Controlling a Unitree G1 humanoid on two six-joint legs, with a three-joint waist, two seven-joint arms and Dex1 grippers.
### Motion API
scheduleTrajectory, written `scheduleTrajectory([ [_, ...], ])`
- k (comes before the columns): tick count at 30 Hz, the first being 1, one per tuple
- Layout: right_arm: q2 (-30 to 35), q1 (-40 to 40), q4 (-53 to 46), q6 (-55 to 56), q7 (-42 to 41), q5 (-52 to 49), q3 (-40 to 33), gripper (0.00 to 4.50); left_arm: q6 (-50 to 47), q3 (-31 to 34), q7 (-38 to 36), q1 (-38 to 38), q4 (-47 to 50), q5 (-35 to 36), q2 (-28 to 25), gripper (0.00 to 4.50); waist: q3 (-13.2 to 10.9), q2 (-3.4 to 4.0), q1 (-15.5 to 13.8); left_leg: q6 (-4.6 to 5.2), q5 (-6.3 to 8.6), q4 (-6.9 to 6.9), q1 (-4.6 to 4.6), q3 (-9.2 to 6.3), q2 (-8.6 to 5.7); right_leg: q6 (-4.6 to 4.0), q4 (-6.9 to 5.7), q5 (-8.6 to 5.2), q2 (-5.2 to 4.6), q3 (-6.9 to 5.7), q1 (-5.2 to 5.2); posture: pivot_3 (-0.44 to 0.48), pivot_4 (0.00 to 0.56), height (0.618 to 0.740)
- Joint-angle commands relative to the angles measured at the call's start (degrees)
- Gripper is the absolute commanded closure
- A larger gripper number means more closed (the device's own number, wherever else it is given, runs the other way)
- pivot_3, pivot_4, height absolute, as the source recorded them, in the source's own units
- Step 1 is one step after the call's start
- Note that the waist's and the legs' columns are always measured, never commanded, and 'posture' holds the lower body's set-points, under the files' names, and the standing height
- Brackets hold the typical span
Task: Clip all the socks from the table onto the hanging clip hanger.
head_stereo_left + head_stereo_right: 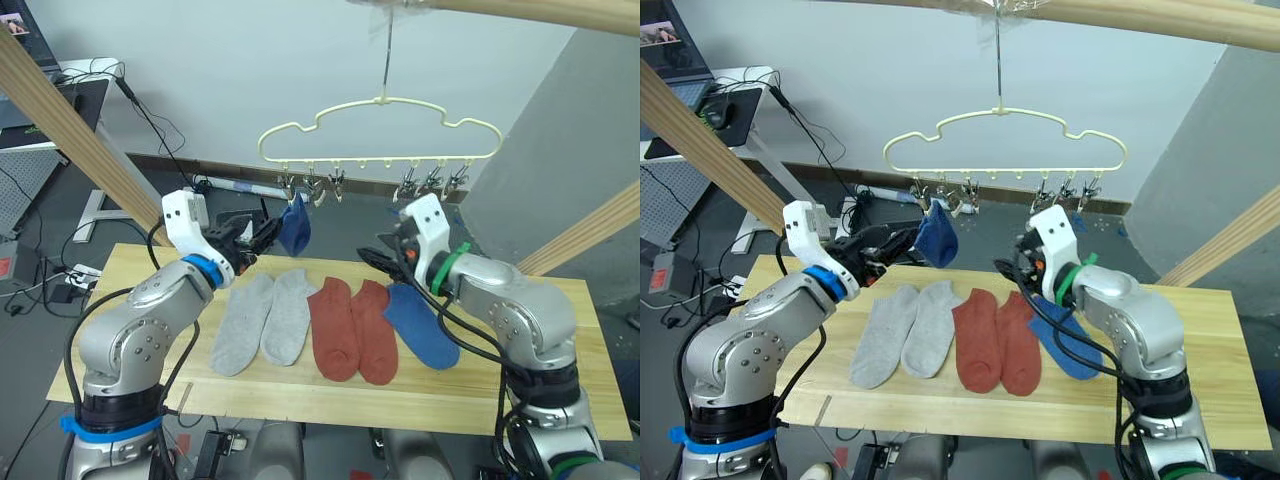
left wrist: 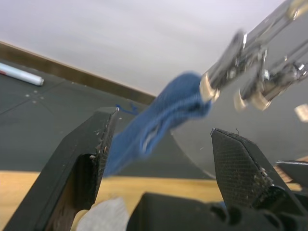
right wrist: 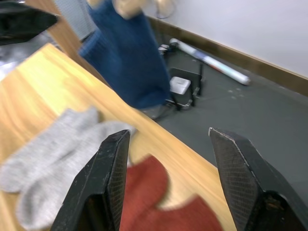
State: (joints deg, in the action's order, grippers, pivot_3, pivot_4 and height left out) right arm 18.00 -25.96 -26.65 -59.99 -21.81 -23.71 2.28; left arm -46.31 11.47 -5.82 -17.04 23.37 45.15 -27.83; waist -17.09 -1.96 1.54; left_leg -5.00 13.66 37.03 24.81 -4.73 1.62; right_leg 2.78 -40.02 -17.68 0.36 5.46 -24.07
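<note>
With 1 blue sock clipped on the clip hanger, left gripper and right gripper are part open and empty; 5 socks wait on table

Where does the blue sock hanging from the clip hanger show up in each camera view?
Left eye: hanging blue sock under the hanger's leftmost clips, by the left gripper.
Right eye: same place, left of centre.
Left wrist: mid-frame, held by a clip above the open fingers.
Right wrist: at the top, above the table.
Shared landmark: the grey socks below it.

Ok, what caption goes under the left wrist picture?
Open left gripper beside a blue sock hanging from a metal clip.
</note>
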Motion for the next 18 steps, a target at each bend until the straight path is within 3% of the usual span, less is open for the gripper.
scheduleTrajectory([
  [1, 1.1, 3.8, -4.6, 5.8, -0.5, 0.1, -2.2, 1.79, 5.4, 0.0, -1.3, 2.8, 4.4, -4.4, 0.6, 0.97, 0.5, 0.01, 0.0, 0.00, 0.00, -0.01, 0.00, -0.01, 0.01, 0.00, 0.00, 0.00, 0.01, -0.01, 0.00, 0.081, 0.178, 0.740],
  [11, 2.4, 13.6, -6.4, 19.6, -1.3, 1.8, -4.0, 1.79, 11.9, -3.2, -0.7, 14.0, 9.2, -12.3, 6.4, 0.97, 3.1, 0.03, -0.1, 0.11, -0.17, 0.01, -0.11, -0.03, -0.07, -0.13, -0.01, 0.12, 0.08, 0.01, 0.19, 0.070, 0.151, 0.740],
  [18, 3.6, 19.3, -7.8, 23.4, -1.1, 2.3, -4.9, 1.79, 14.5, -5.3, -0.3, 20.0, 13.4, -16.2, 9.7, 0.97, 4.3, 0.02, -0.1, 0.35, -0.16, -0.02, -0.90, -0.03, -0.07, -0.17, 0.03, 0.22, 0.33, 0.09, 0.96, 0.069, 0.143, 0.740],
])
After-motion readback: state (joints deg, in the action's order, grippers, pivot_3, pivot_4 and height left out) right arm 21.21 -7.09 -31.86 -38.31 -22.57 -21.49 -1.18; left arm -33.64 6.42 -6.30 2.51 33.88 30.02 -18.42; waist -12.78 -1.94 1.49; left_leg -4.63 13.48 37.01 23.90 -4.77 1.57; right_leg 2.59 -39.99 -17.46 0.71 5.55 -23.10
